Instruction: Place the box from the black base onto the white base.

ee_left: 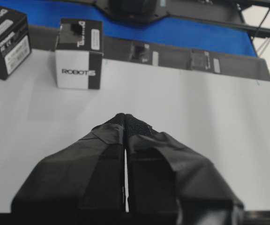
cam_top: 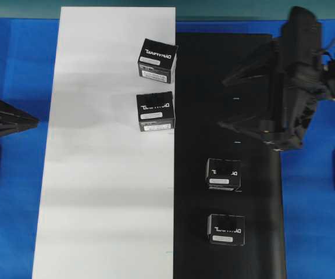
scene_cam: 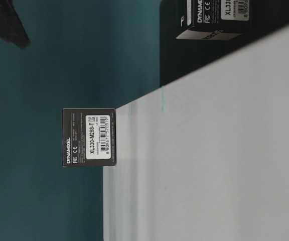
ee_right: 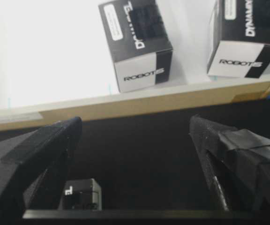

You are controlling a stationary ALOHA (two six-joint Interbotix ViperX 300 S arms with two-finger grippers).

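Two small black DYNAMIXEL cartons wait on the long matte black mat, toward its near end; two sit at the long white board's right edge. Right gripper hovers wide open, empty, left gripper pinched closed, so an off-centre grab could just shove the carton sideways.

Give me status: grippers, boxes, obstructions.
Right gripper open, empty, over black base. Left gripper shut. Two boxes on black, two on white base. Nothing blocking.

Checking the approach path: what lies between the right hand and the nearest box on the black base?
Nothing. In the overhead view only bare black base separates the open right hand from that box.
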